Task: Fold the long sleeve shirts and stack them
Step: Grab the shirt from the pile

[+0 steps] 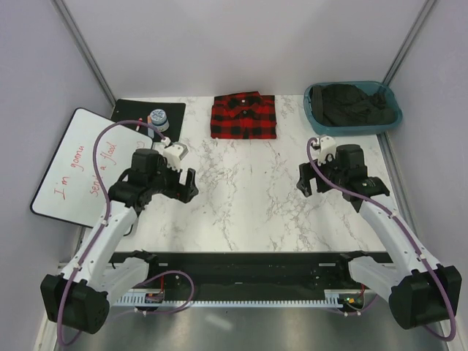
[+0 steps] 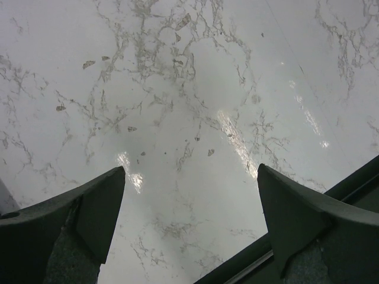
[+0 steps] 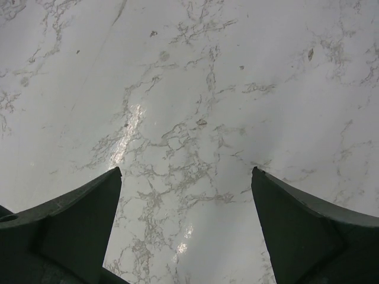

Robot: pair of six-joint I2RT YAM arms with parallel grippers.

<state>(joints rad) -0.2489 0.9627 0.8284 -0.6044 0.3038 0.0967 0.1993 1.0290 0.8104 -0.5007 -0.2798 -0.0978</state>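
Note:
The red-and-black plaid shirt (image 1: 244, 116) lies folded into a rectangle at the back middle of the marble table (image 1: 248, 205). The dark charcoal shirt (image 1: 351, 104) sits crumpled inside the teal tub (image 1: 313, 110) at the back right. My left gripper (image 1: 184, 185) is open and empty over the table's left part, well in front of the plaid shirt. My right gripper (image 1: 307, 180) is open and empty over the right part, in front of the tub. Both wrist views show only bare marble between the left fingers (image 2: 89, 207) and the right fingers (image 3: 83, 213).
A white board with red writing (image 1: 80, 164) lies at the left edge. A black mat (image 1: 150, 117) at the back left carries a small round blue-grey object (image 1: 158, 118). A black rail (image 1: 241, 263) runs along the near table edge. White walls close the back and sides.

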